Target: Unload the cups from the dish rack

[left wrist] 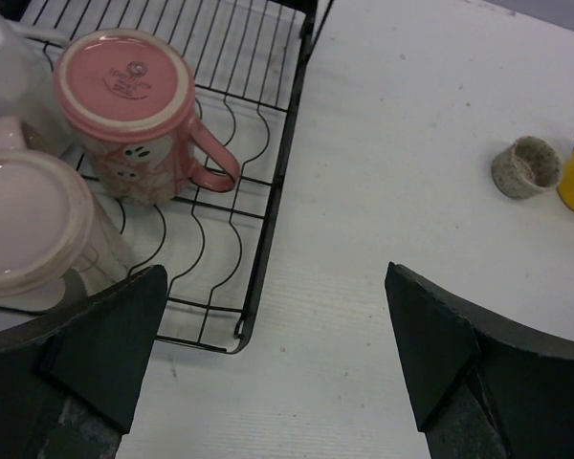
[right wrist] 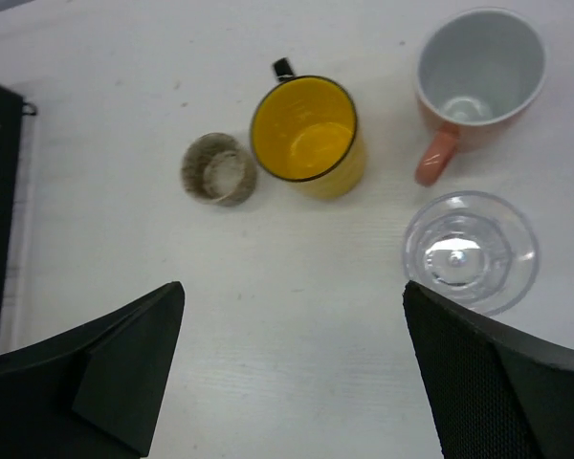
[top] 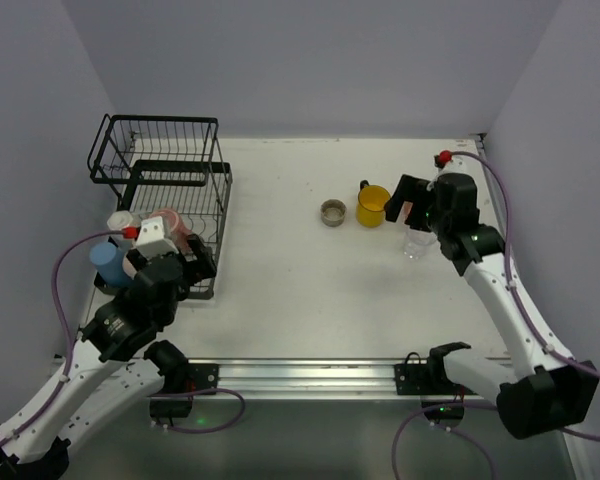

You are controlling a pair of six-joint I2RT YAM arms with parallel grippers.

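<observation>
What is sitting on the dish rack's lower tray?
An upside-down pink mug, a pale pink cup beside it, and a white cup cut off at the edge. A blue cup is there too.

table (top: 300,290): white, matte | walls (top: 310,60): pale grey, three sides | rail (top: 310,375): metal, near edge

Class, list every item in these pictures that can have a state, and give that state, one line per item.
Left gripper: open, empty.
Right gripper: open, empty.
Pink mug: upside down in the dish rack.
Pale cup: upside down in the dish rack.
Yellow mug: upright, empty, on the table.
Salmon-orange mug: upright, empty.
Clear glass: upright, empty.
Speckled cup: upright, on the table.
</observation>
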